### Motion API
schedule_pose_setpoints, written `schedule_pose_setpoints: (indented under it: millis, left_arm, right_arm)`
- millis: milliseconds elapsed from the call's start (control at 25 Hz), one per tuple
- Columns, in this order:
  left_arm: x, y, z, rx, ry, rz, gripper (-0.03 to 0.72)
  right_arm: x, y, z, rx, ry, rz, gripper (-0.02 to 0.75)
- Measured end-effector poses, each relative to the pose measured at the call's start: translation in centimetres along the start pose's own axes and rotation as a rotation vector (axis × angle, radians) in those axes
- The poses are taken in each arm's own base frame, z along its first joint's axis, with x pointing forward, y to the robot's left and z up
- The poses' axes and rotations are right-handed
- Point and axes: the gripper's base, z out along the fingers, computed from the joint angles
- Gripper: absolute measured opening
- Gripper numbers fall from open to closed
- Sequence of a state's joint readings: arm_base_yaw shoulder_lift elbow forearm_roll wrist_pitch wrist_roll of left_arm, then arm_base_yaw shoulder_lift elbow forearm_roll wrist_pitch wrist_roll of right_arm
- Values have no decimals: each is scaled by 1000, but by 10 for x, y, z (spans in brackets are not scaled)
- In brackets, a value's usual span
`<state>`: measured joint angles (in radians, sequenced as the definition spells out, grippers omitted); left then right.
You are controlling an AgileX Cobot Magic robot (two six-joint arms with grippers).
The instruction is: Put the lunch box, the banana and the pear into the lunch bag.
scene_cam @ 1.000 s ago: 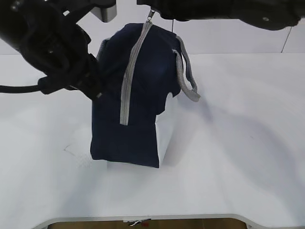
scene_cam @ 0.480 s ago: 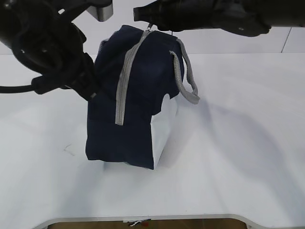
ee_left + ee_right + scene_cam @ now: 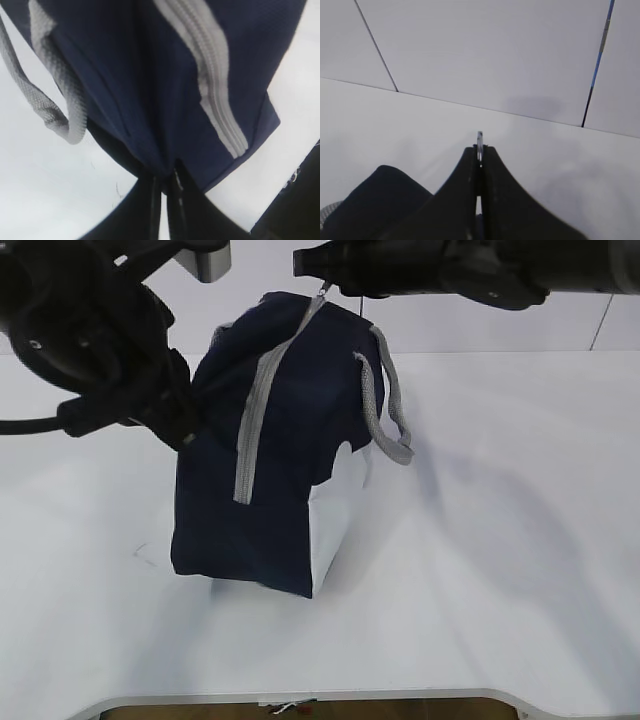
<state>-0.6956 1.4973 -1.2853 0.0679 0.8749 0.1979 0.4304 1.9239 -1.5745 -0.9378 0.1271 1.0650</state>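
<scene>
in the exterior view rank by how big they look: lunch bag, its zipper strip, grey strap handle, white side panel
1. lunch bag
2. white side panel
3. zipper strip and grey strap handle: both thin bands of similar extent, so unranked.

I see only the lunch bag (image 3: 280, 470) among the task's things; the lunch box, banana and pear do not show in any view. The bag sits left of centre in the exterior view, a boxy navy-blue fabric bag leaning so its top tips toward the upper right. Its grey zipper (image 3: 262, 400) runs closed from the top edge about two-thirds of the way down the front face. A grey strap handle (image 3: 388, 410) loops down on its right side, and a white side panel (image 3: 335, 510) shows at the lower right. In the left wrist view, navy fabric, zipper and strap fill much of the frame.
</scene>
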Motion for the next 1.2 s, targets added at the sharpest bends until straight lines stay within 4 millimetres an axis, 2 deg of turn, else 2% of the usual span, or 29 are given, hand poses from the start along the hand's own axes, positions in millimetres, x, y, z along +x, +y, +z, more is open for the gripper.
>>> schedule_pose_setpoints:
  millis: [240,400,960,1120,1200]
  left_arm:
    - [-1,0,0,-2,-6,1,-7]
    - [0,0,0,0,4,1,-7]
    - [1,-1,0,15,8,-10,-8]
    - [0,-4,0,41,5,-34,5]
    - [0,-5,0,54,3,-50,39]
  right_arm:
    - [2,2,18,-2,-7,-1,12]
    - [13,0,28,4,20,-5,12]
    - [13,-1,29,11,21,-26,12]
    - [13,-1,29,12,20,-28,12]
    - [13,-1,29,12,20,-28,12]
